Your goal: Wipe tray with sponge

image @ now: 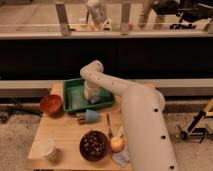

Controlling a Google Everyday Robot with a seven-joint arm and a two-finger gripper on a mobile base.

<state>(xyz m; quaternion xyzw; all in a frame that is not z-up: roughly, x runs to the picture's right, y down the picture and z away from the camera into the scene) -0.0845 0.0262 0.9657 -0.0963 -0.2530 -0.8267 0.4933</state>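
The green tray (75, 100) sits at the back of the wooden table (60, 132). My white arm reaches over from the right and bends down into the tray. My gripper (92, 96) is low inside the tray, near its middle. A small light-blue patch, the sponge (95, 100), shows right under the gripper against the tray floor. I cannot tell if the sponge is held.
An orange-brown bowl (51, 105) stands left of the tray. A light-blue cup with a metallic end (89, 117) lies in front of it. Nearer are a dark bowl of small items (94, 145), a white cup (48, 149), a fruit (116, 145) and a pale grey-blue flat piece (120, 158).
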